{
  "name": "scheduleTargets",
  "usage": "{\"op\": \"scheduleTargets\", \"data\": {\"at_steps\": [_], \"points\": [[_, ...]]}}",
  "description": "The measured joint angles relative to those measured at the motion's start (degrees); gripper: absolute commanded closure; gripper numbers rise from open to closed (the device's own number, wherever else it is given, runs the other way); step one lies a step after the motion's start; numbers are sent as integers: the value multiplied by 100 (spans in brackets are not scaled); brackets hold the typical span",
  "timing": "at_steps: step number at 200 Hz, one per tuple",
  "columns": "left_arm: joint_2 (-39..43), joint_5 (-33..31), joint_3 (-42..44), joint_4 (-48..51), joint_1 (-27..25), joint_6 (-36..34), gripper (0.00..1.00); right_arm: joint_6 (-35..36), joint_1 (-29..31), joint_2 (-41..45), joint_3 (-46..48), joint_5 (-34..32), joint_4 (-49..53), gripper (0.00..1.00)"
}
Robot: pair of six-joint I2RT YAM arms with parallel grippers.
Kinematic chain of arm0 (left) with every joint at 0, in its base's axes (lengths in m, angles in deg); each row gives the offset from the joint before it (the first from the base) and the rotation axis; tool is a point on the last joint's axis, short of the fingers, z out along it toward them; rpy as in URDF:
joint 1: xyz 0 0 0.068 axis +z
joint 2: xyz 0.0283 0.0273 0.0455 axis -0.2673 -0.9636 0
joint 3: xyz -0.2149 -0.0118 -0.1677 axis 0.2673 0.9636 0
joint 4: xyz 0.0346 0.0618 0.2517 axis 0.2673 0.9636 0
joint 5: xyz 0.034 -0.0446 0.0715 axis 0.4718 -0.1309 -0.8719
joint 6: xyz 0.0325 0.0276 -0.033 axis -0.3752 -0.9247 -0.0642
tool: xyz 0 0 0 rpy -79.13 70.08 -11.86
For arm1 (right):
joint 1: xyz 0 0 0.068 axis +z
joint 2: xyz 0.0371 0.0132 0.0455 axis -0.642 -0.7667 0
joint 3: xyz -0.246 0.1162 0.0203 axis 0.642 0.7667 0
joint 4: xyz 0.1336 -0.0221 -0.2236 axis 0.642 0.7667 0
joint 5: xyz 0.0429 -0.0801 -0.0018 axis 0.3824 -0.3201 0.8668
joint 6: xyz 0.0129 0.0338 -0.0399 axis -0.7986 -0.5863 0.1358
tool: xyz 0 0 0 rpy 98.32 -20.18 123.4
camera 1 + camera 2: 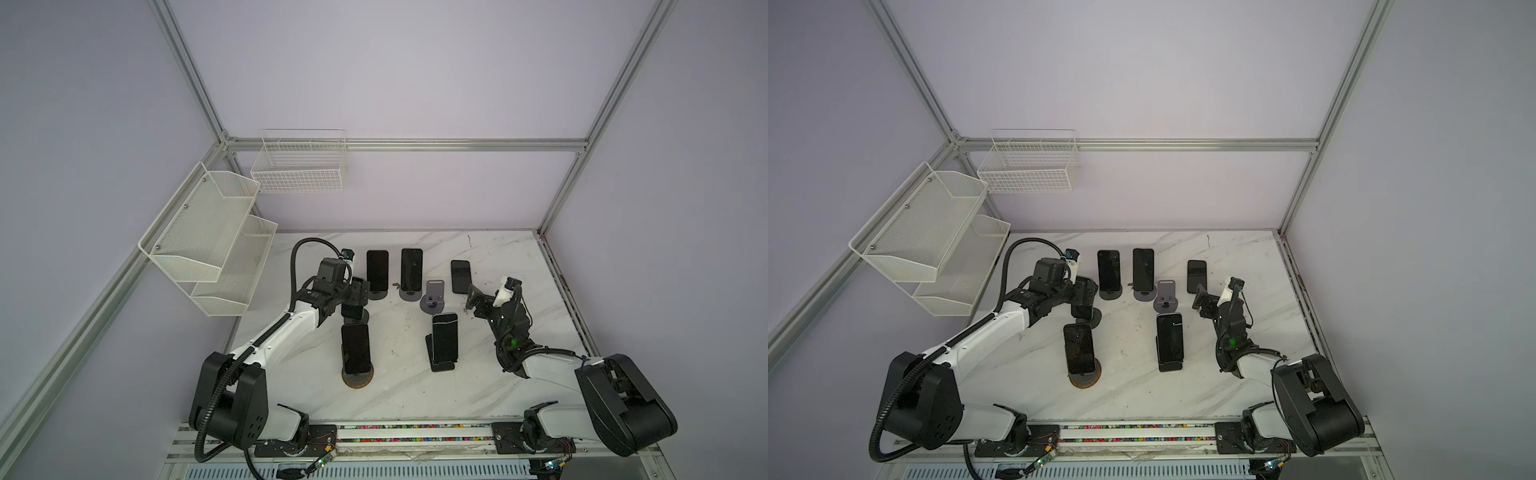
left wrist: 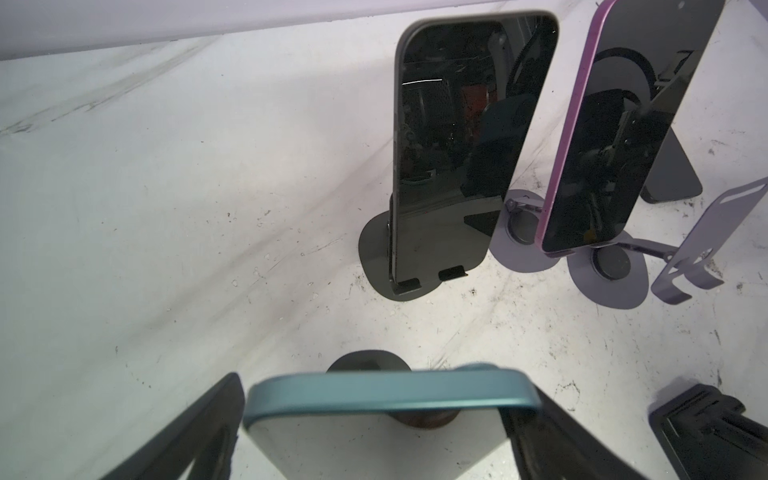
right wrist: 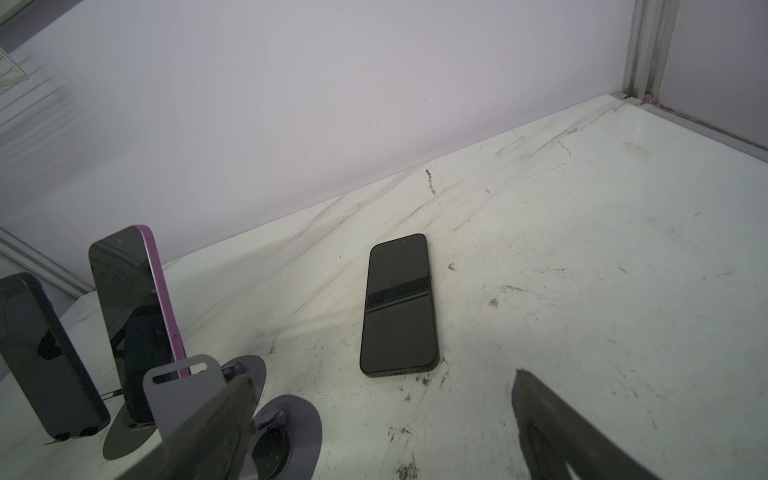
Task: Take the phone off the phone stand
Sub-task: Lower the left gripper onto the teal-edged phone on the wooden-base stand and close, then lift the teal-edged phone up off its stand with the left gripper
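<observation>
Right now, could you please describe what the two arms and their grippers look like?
Both the left arm and right arm have white link shells and black joint housings. A ribbed black cable hose loops along the left one; a green light glows on the right wrist. The left gripper and right gripper are black with dark fingers.

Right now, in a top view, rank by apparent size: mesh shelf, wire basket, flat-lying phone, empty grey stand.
1. Two-tier mesh shelf, largest by far.
2. Wire basket.
3. Flat-lying phone and empty grey stand: look alike, unranked.
</observation>
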State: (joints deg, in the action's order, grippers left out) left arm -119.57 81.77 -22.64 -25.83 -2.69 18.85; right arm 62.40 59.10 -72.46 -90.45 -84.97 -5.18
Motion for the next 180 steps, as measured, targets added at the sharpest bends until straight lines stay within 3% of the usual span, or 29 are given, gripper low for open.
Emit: {"op": "scheduleTargets", "data": {"at_steps": [82, 127, 180], "points": [[13, 46, 166, -144, -96, 37, 10, -13, 0, -85, -68, -15, 72, 3], [13, -26, 216, -155, -111, 59, 23, -24, 0, -118, -83, -15, 85, 3], [118, -76, 365, -289, -111, 57, 28, -24, 0, -120, -153, -13, 103, 3]]}}
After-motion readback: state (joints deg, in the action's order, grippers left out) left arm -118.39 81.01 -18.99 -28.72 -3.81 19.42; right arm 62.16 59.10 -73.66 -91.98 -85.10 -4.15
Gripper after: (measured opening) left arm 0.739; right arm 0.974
